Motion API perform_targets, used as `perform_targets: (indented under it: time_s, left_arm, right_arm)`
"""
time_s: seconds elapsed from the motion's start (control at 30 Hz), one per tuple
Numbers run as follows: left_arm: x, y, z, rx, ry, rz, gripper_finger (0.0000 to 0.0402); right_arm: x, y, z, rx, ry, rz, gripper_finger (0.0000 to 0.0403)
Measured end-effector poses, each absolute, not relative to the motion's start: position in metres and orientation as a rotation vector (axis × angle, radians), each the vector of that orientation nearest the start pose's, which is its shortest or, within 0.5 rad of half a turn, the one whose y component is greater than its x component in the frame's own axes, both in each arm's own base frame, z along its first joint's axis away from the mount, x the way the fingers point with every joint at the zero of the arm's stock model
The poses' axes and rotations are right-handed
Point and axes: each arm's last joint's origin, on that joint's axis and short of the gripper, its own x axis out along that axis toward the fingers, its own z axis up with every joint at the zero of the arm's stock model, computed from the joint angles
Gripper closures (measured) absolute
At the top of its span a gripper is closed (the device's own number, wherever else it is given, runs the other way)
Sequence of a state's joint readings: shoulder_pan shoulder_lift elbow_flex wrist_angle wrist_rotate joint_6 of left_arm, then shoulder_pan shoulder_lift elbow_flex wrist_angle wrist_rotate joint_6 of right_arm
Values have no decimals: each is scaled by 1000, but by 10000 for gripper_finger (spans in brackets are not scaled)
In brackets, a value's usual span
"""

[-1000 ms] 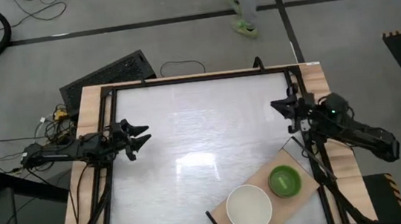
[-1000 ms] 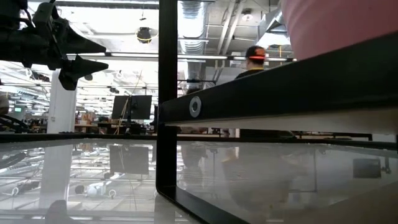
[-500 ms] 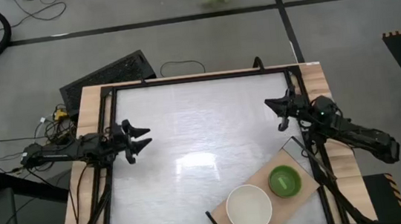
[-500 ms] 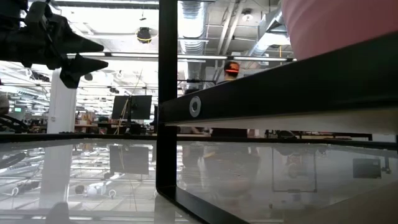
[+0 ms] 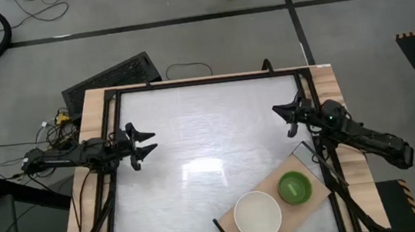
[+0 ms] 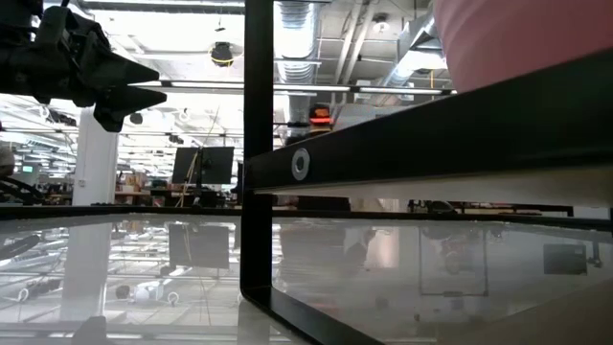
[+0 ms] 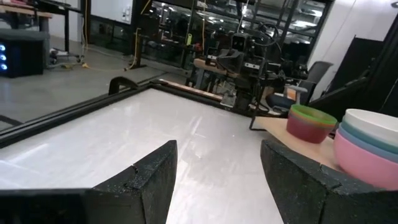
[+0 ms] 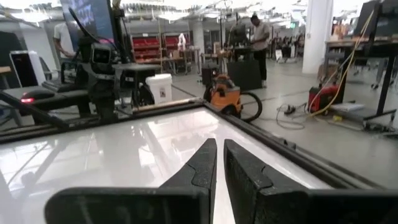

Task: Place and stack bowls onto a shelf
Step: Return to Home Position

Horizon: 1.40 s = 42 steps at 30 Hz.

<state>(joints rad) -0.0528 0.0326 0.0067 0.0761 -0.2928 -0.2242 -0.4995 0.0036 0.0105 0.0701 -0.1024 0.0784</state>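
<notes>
While the two dark arms hang out at the sides, we look down on the broad white surface (image 5: 209, 131), bare across its middle and ringed by a black frame and a pale wooden rim. Down at its near right corner sits the shelf (image 5: 271, 189), a plain light-wood board lying at an angle to the surface's edge.

Now the arms. The left arm (image 5: 65, 156) reaches in from the left edge and the right arm (image 5: 372, 141) from the right edge. Both are well apart from each other and clear of the board.

On to the bowls, and we count two stacks on the shelf, side by side. From above, the cream-white bowl (image 5: 257, 215) tops the nearer stack and the lime green bowl (image 5: 294, 188) tops the one just beside it, closer to the right arm. The left wrist view gives us the sides: the green one sits on a red bowl (image 7: 306, 131), and under the cream-white one we see a cyan bowl (image 7: 365, 140) and then a light pink bowl (image 7: 364, 167). Anything lower in either stack we cannot make out.

Smallest last! The left claw (image 5: 150, 137) hovers over the left part of the surface, fingers spread wide and empty. The right claw (image 5: 281, 116) hovers near the right rim, beyond the shelf, its fingers (image 8: 203, 163) drawn almost together with only a sliver between them, gripping nothing.
</notes>
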Motion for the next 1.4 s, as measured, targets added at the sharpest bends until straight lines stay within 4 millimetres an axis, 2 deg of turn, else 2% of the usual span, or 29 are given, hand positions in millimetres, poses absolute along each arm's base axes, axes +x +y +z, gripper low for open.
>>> perform_targets:
  time_s: [1.4]
  left_arm:
    - [98, 3, 170, -235, -76, 235, 182]
  right_arm:
    - [87, -44, 170, 65, -56, -395, 344]
